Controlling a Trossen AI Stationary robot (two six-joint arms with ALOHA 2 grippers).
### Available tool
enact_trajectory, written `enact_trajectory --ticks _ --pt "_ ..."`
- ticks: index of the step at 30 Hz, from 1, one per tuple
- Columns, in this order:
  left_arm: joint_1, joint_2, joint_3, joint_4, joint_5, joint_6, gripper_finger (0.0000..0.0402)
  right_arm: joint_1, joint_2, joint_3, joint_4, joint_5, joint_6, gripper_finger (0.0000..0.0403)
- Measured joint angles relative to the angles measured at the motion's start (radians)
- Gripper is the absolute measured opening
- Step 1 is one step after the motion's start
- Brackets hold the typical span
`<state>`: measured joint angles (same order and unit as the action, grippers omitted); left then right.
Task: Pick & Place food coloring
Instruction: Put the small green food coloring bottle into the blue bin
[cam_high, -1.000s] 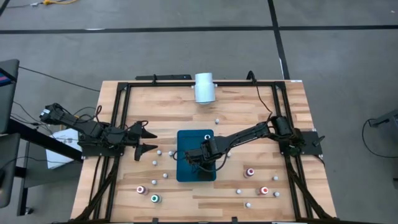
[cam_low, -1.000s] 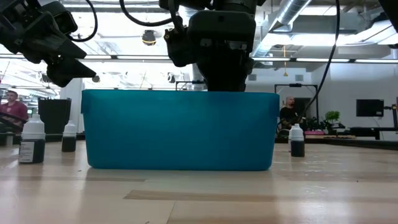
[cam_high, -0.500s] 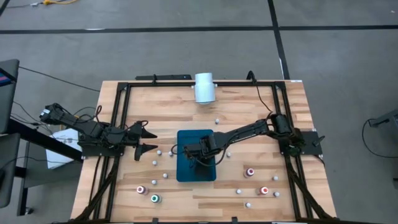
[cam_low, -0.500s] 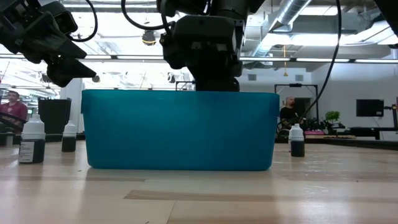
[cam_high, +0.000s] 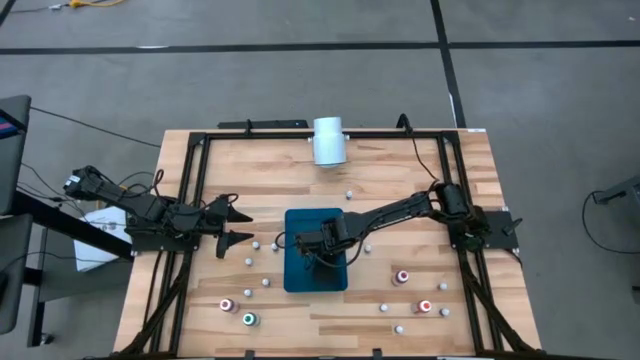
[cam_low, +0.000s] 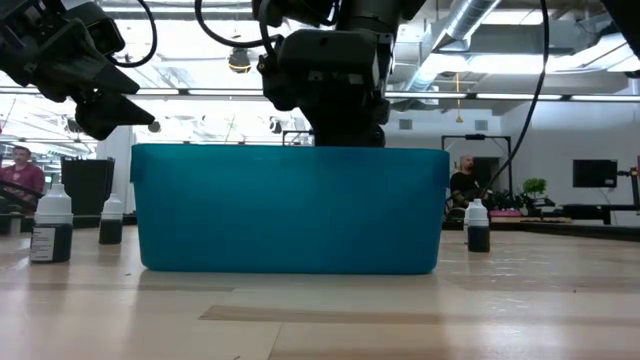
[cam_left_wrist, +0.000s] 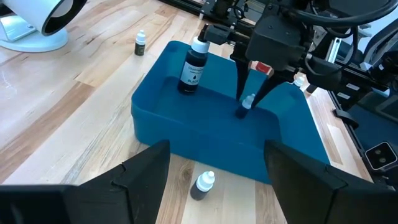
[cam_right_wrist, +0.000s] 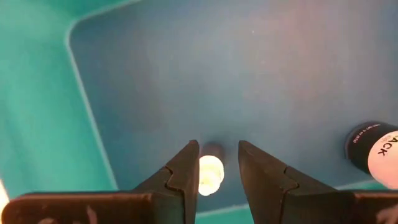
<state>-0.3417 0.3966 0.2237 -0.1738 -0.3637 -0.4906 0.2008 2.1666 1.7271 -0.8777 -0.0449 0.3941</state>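
Two bottles (cam_left_wrist: 194, 64) in tray (cam_left_wrist: 186, 134); others scattered on table (cam_high: 400, 190) around it.

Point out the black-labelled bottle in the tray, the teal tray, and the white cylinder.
black-labelled bottle (cam_left_wrist: 194, 67): left wrist view, on its label.
teal tray (cam_left_wrist: 205, 149): left wrist view, on its near outer wall.
white cylinder (cam_high: 328, 140): high view, on its side.

Tray (cam_high: 300, 275) – one; bottles inside (cam_left_wrist: 194, 65) – two; red-topped bottles (cam_high: 403, 276) – three; green-topped bottle (cam_high: 249, 319) – one; white cylinder (cam_high: 328, 140) – one.

Two black jointed arms (cam_high: 400, 213), loose black cables, tapered fingers (cam_right_wrist: 185, 168).
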Motion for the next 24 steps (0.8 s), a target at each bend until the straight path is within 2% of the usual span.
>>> enact_trajectory --ticks 6,13,19,24 --pt "0.000 0.000 0.000 0.000 0.000 0.000 0.0252 0.000 0.001 0.016 -0.004 -0.002 0.001 0.0103" --pt "0.000 0.000 0.000 0.000 0.001 0.000 0.0252 0.000 0.001 0.110 -0.024 -0.002 -0.001 0.0103" --pt "0.000 0.000 0.000 0.000 0.011 -0.001 0.0252 0.001 0.001 0.234 -0.120 -0.004 -0.021 0.0103" --pt "0.000 0.000 0.000 0.000 0.012 -0.001 0.0252 0.004 0.001 0.362 -0.274 -0.006 -0.027 0.0103"
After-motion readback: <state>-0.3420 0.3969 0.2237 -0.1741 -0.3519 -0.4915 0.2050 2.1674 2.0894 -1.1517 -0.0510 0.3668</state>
